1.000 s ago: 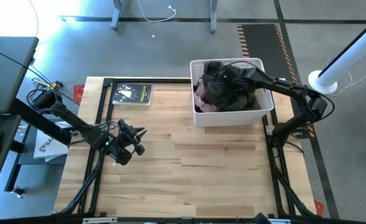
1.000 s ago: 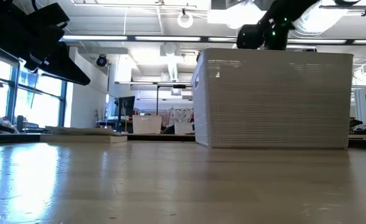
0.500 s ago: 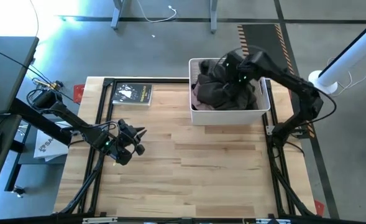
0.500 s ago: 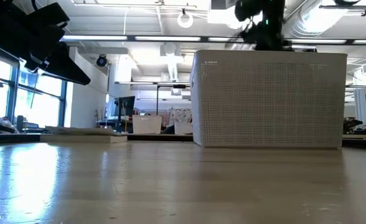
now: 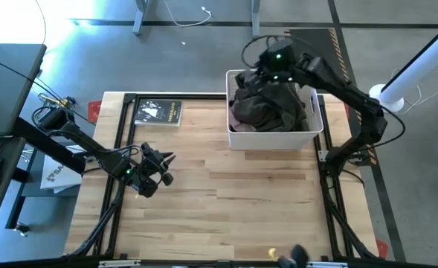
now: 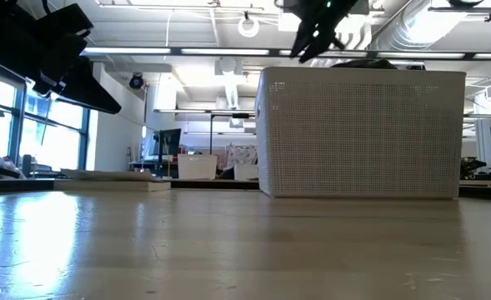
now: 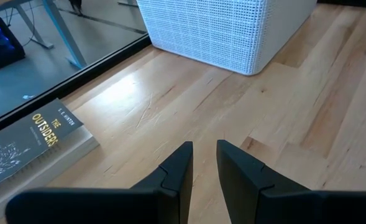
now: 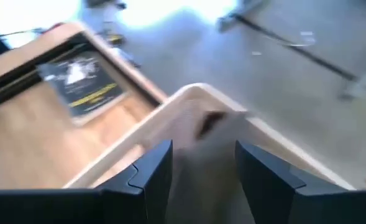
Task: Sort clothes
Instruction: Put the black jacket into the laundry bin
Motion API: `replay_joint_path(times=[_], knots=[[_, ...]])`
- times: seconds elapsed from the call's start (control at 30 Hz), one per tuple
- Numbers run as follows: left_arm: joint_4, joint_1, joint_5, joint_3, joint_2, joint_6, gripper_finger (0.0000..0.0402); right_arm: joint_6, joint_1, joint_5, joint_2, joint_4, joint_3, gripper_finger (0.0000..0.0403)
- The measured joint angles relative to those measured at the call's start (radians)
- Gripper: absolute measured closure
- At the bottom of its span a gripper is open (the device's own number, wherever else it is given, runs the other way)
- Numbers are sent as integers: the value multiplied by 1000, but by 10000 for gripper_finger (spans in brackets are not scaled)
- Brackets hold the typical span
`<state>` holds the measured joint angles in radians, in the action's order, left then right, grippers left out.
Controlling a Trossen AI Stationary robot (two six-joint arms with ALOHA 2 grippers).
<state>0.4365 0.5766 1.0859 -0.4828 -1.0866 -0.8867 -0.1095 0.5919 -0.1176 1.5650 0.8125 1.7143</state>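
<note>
— Where are the clothes?
— The dark olive-brown fabric heap (image 5: 267, 110) lies in the white plastic lattice basket (image 5: 237, 139). The right gripper (image 5: 267, 61) hovers above, jaws spread, seemingly empty.
— And the left gripper (image 5: 161, 167)?
— Low over the wooden worktop (image 5: 233, 193), jaws slightly apart.

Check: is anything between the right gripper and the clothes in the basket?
Nothing visible. The right gripper, empty, hangs over the far left corner of the white basket, above the heaped clothes. The basket has no lid.

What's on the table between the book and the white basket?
Nothing: the high view shows only bare wooden table between the book and the white basket.
</note>
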Motion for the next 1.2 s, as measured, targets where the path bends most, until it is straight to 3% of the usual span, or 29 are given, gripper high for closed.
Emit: replay_joint_path(times=[0.13,0.33,0.5,0.63,0.83,1.03,1.2], knots=[[5,0,0,0,0,0,330,25,16,108,0,-188,-237,231],[6,0,-2,0,0,0,330,-1,62,103,-4,-380,-623,231],[6,0,-1,0,0,0,330,-51,96,129,-13,-471,-777,231],[7,0,0,0,0,0,330,-67,97,187,-12,-415,-715,231],[7,0,1,0,0,0,330,-47,32,232,-81,-271,-471,231],[8,0,-4,0,0,0,330,-12,-66,116,-189,-131,-338,231],[8,0,-4,0,0,0,330,-78,-139,-23,-283,-46,-402,231]])
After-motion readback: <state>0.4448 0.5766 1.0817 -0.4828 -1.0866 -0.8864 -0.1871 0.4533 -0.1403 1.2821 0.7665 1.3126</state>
